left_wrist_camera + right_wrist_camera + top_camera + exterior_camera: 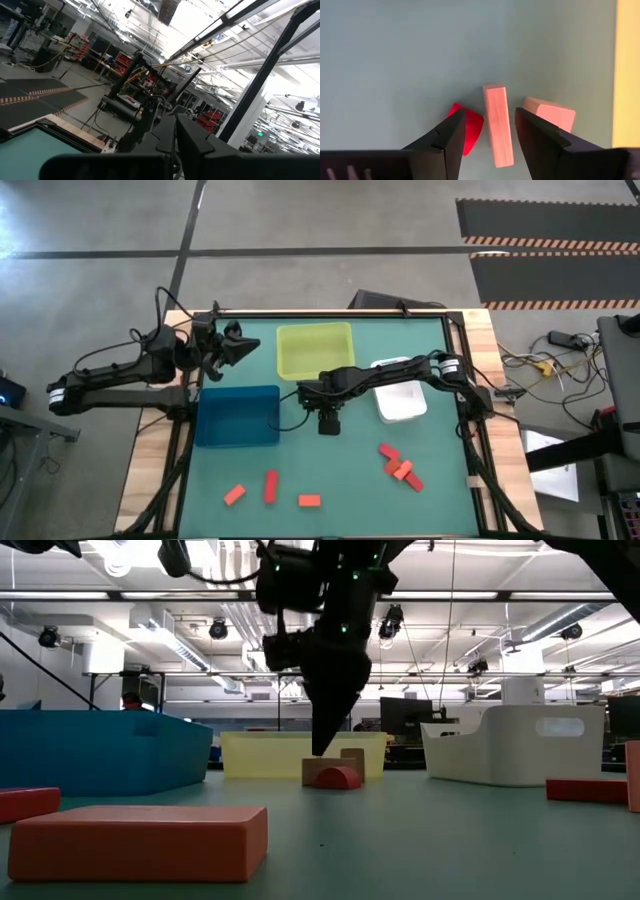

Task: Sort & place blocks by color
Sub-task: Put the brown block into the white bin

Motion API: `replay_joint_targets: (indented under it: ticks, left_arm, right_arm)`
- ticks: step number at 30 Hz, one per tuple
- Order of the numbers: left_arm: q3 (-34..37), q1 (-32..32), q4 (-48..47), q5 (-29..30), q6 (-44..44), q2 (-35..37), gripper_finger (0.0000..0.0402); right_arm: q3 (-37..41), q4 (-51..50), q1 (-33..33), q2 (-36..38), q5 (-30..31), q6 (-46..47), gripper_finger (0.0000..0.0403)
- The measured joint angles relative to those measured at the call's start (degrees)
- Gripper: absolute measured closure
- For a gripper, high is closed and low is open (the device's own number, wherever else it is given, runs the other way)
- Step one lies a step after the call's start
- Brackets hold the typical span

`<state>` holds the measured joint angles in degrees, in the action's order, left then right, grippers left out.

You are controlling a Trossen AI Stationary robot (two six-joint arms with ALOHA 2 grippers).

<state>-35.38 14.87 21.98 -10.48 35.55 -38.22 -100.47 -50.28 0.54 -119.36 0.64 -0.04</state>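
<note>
Right tool [489,131] hangs open, its fingers straddling a tan bar [498,125] on the counter [340,470], between a red block [466,129] and tan block [551,113]. Left tool [235,346] waits, shut.

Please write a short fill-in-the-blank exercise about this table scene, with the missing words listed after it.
1. The right gripper hangs open over a pale bar, with its fingers on either ____ of it.
2. Beside that bar lies a small ____ block.
3. The tray nearest the left gripper is ____.

Missing words: side; red; yellow
</note>
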Motion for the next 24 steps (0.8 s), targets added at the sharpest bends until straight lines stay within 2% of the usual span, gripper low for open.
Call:
replay_joint_targets:
  ticks: [8, 12, 19, 24]
  left_arm:
    - [0.0, 0.0, 0.0, 0.0, 0.0, 0.0, 0.0402]
    - [0.0, 0.0, 0.0, 0.0, 0.0, 0.0, 0.0402]
    - [0.0, 0.0, 0.0, 0.0, 0.0, -0.1, 0.0402]
    - [0.1, 0.0, 0.0, 0.0, 0.0, -0.1, 0.0402]
  right_arm:
    - [0.0, 0.0, 0.0, -2.8, -0.2, 0.0, 0.0244]
    - [0.0, 0.0, -0.1, -3.0, -0.7, 0.0, 0.0273]
    - [0.0, -0.2, 0.0, -2.7, -1.3, 0.0, 0.0352]
    - [-1.0, -2.0, -0.1, -1.8, -2.6, 3.4, 0.0357]
